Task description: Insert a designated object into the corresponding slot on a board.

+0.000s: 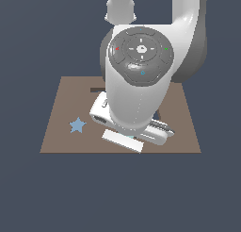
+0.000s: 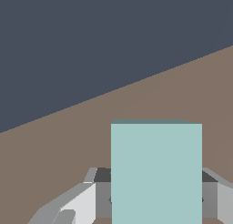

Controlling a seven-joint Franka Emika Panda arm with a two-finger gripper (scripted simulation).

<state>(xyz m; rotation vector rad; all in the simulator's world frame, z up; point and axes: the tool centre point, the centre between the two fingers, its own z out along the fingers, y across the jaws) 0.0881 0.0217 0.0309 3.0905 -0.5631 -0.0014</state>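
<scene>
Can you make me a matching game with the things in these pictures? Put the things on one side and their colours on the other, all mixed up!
Things:
1. star
2. board
3. rectangle
4. robot arm

Colours:
A. white and grey
B. pale teal
C. blue
D. brown

Right pairs: 1-C, 2-D, 3-B, 4-A

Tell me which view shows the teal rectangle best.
The wrist view: the teal rectangle fills the foreground between the end effector fingers. The exterior view shows only a sliver under the arm.
</scene>
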